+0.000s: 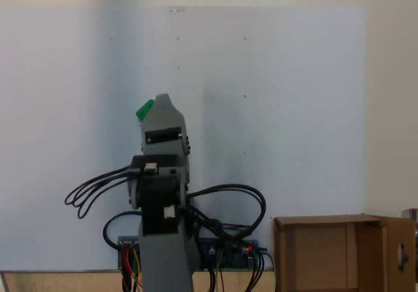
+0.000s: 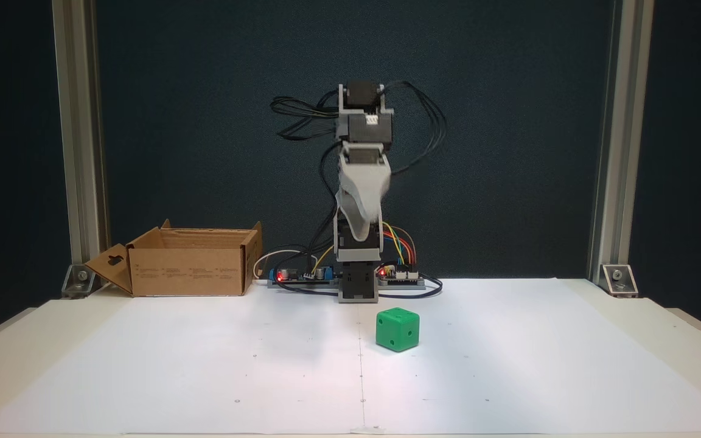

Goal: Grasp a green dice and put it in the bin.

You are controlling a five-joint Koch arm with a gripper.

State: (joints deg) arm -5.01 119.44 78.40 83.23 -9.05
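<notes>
Green dice (image 2: 397,329), a small bright cube with dark pips, rests free on the white table (image 2: 204,365), just ahead of the grey arm's base. Brown cardboard bin (image 2: 189,266) stands well apart, left in this fixed view. Gripper (image 2: 359,228) hangs folded above, holding nothing; finger spread cannot be told. Step in hand: approach. Next: descend, straddle the cube.

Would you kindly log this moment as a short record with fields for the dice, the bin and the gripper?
dice: green dice resting on the white sheet, in front of the arm's base
bin: cardboard bin at table's back, left of the arm in this fixed view, flaps open
gripper: gripper raised, pointing down, holding nothing; jaw state unclear
task progress: dice not yet grasped
</notes>
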